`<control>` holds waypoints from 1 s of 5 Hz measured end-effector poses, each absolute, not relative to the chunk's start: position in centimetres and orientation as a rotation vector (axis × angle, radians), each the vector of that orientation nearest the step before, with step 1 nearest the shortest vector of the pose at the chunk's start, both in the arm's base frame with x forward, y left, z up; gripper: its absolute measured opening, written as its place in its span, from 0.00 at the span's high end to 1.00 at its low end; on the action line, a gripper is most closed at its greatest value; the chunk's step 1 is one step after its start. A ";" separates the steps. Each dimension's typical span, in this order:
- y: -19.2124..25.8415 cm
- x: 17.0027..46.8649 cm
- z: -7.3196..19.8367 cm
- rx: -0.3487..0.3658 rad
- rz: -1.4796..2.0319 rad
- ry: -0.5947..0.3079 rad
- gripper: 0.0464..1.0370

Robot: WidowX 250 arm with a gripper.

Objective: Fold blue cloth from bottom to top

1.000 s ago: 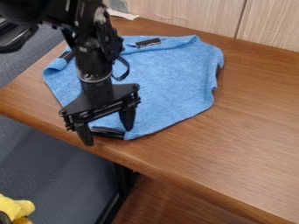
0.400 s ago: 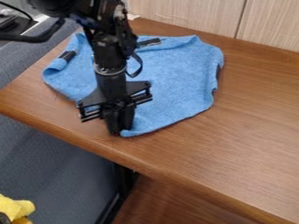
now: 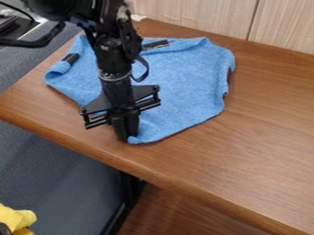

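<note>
1. Near the table's (image 3: 245, 151) front edge, the one across from the wall panels (image 3: 190, 17), the black gripper (image 3: 127, 137) points down with its fingers drawn together, pinching the near tip of the blue cloth (image 3: 184, 87).
2. From that pinched tip, the cloth spreads away behind the gripper, toward the back edge of the table, with its broader part to the right of the gripper and a smaller part to the left. A small rounded bit of blue sticks out just beside the fingers, on their right.
3. The arm (image 3: 113, 57) comes in from the upper left and crosses over the cloth, hiding a strip of it between the gripper and the cloth's far side.
4. Toward the table's left edge, the cloth's left corner curls over itself, next to a dark patch (image 3: 70, 58). Another dark patch (image 3: 155, 44) lies along the far side, close to the table's back edge. The right side is wavy, with a little black showing at its rim.
5. Below the front edge, at the view's lower left, is a yellow object (image 3: 16, 218).
</note>
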State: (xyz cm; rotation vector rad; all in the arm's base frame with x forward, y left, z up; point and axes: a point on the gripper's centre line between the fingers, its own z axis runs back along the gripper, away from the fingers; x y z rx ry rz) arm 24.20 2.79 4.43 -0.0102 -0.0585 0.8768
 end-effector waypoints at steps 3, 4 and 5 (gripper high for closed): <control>1.5 26.0 8.8 -0.132 0.893 -0.140 0.96; 0.4 28.8 10.2 -0.194 0.915 -0.174 0.96; -0.4 31.8 10.6 -0.217 0.938 -0.189 0.96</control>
